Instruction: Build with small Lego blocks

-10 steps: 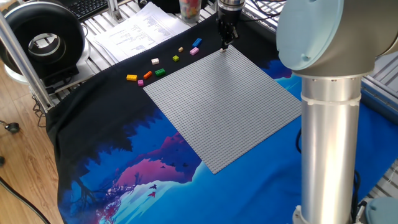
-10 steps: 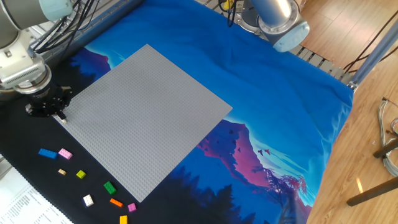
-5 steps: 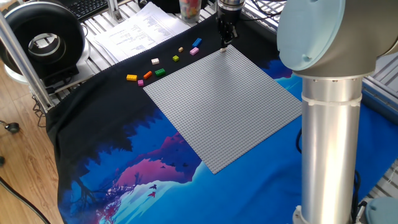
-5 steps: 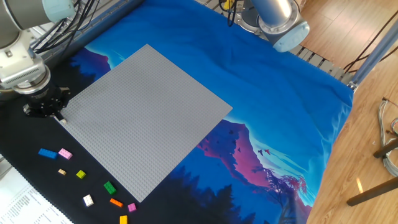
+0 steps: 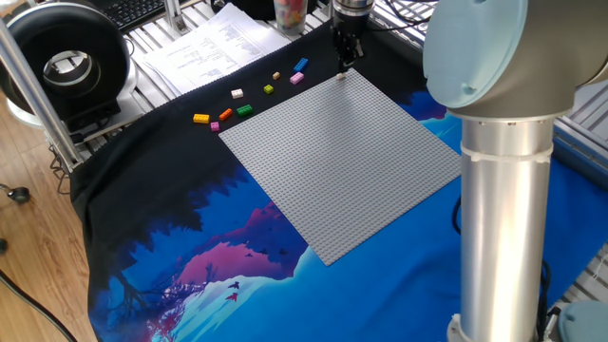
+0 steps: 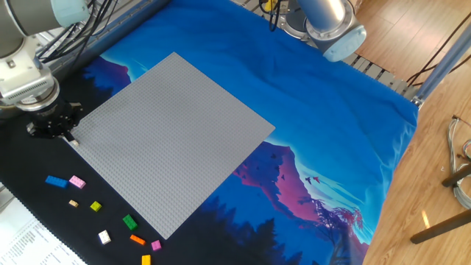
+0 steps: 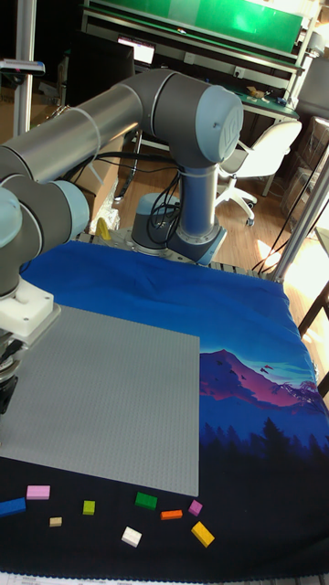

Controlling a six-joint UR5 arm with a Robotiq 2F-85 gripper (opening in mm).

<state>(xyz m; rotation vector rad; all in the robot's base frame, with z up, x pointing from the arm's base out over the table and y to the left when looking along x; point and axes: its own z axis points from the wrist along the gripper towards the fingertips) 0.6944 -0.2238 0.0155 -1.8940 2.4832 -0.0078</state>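
Note:
Several small Lego blocks lie loose in a row on the black cloth beside the grey baseplate: orange-yellow, green, white, lime, pink and blue. The same row shows along the plate's near edge in the other fixed view, from blue to orange-yellow. My gripper points down at the baseplate's corner nearest the blue block. Its fingers look pressed together on a small pale piece. The tall fixed view cuts the gripper off at the left edge.
Printed sheets and a black round device lie behind the bricks. A jar stands near the gripper. My arm's thick column fills the right foreground. Blue patterned cloth covers the table.
The gripper has shifted very slightly away from the baseplate's corner. The blocks have not moved.

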